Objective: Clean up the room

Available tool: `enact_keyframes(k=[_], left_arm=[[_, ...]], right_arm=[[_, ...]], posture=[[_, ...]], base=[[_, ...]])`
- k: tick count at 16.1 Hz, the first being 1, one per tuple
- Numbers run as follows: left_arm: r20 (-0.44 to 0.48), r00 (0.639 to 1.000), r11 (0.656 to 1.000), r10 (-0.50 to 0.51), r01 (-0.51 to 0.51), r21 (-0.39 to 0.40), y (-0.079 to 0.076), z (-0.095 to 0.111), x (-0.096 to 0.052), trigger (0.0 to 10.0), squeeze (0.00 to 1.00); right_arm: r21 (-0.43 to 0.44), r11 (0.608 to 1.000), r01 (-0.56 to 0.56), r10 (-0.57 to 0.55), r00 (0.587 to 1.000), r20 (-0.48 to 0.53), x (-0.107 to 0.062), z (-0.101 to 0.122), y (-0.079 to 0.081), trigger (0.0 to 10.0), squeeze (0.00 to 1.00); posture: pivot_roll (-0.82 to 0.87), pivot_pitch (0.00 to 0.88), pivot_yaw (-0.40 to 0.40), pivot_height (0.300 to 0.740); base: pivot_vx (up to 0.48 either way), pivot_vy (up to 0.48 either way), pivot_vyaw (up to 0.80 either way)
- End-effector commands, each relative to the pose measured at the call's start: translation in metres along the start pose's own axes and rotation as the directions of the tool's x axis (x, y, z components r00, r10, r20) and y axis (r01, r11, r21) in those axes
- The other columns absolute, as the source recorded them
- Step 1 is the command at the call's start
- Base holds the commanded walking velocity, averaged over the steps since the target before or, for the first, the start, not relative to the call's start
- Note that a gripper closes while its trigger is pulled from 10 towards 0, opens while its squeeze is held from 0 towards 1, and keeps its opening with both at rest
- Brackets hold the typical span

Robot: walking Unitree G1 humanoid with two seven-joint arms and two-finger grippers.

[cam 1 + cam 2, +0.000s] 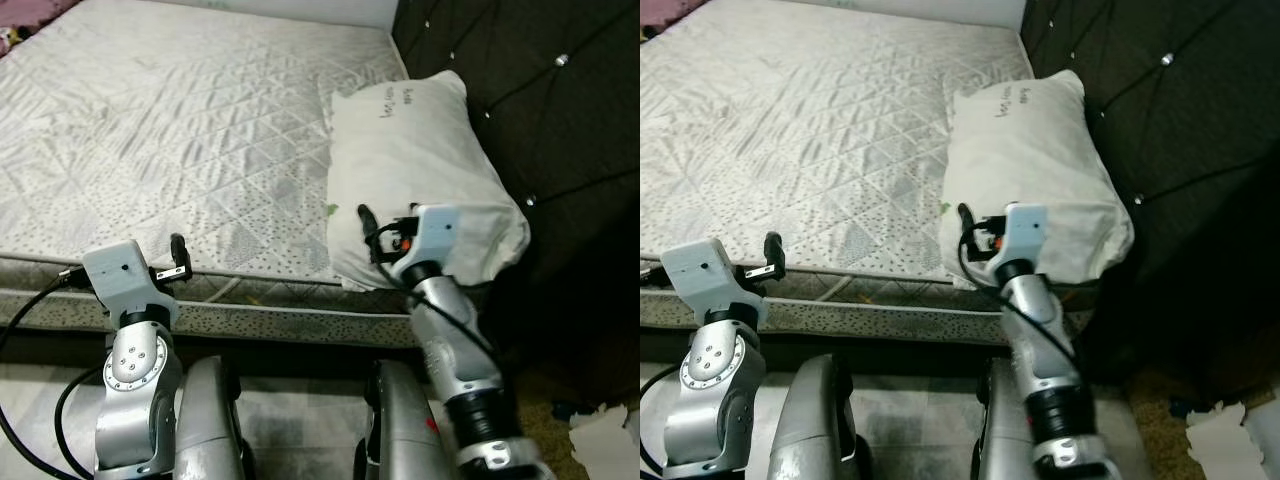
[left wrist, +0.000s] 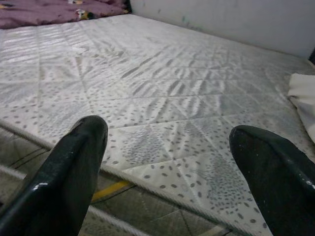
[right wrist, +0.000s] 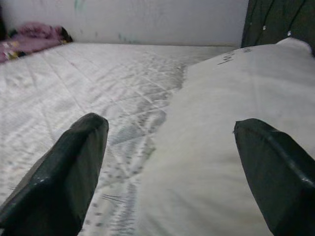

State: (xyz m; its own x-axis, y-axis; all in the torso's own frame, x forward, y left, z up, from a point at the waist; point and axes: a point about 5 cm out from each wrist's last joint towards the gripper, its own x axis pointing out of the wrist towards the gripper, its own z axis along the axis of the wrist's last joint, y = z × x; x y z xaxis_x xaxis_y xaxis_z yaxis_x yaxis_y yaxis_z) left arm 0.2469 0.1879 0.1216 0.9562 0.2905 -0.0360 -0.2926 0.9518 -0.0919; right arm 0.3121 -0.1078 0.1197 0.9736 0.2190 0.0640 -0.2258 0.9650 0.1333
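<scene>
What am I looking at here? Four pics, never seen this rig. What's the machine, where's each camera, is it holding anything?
It is a humanoid robot standing at the edge of a bed. The two wide pictures come from a stereo camera on its head, looking down past its two silver arms. The other two come from cameras on its wrists, each looking out between that pincer's two black fingers.

On the bare quilted mattress lies a white pillow against the dark tufted headboard. Crumpled white paper lies on the floor to the right.

The left pincer hovers open at the mattress edge. The right pincer is open at the pillow's near end. Neither holds anything.
</scene>
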Motion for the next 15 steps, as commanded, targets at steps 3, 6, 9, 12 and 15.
enact_keyframes(k=[3,6,9,12,15], left_arm=[[-0.024,0.998,0.999,-0.049,0.050,0.019,-0.010,-0.006,0.008,10.0,0.00],[-0.033,0.998,0.998,-0.056,0.057,0.025,-0.009,-0.009,0.007,10.0,0.00],[-0.028,0.997,0.998,-0.068,0.068,0.003,-0.010,-0.008,0.005,10.0,0.00],[0.002,0.996,0.996,-0.085,0.085,0.036,-0.010,-0.002,0.002,10.0,0.00],[0.010,0.992,0.986,-0.124,0.122,0.118,-0.011,-0.002,0.001,10.0,0.00]], right_arm=[[0.065,0.997,-0.029,0.028,1.000,0.009,0.008,0.006,0.009,10.0,1.00],[0.024,0.995,-0.097,0.096,0.994,0.043,0.005,0.013,0.015,10.0,0.00],[0.049,0.994,-0.102,0.100,0.994,0.043,0.006,0.013,0.014,10.0,0.00],[0.053,0.991,-0.125,0.123,0.992,0.034,0.009,0.012,0.019,10.0,0.00],[0.052,0.992,-0.114,0.112,0.993,0.040,0.013,0.015,0.017,10.0,0.00]], posture=[[-0.04,0.000,-0.022,0.546],[-0.04,0.000,-0.026,0.550],[-0.02,0.000,-0.043,0.584],[0.00,0.000,-0.054,0.629],[0.00,0.000,-0.045,0.669]], base=[[0.000,0.000,0.00],[0.000,0.000,0.00],[0.000,0.000,0.00],[0.000,0.000,0.00],[0.000,0.000,0.00]])
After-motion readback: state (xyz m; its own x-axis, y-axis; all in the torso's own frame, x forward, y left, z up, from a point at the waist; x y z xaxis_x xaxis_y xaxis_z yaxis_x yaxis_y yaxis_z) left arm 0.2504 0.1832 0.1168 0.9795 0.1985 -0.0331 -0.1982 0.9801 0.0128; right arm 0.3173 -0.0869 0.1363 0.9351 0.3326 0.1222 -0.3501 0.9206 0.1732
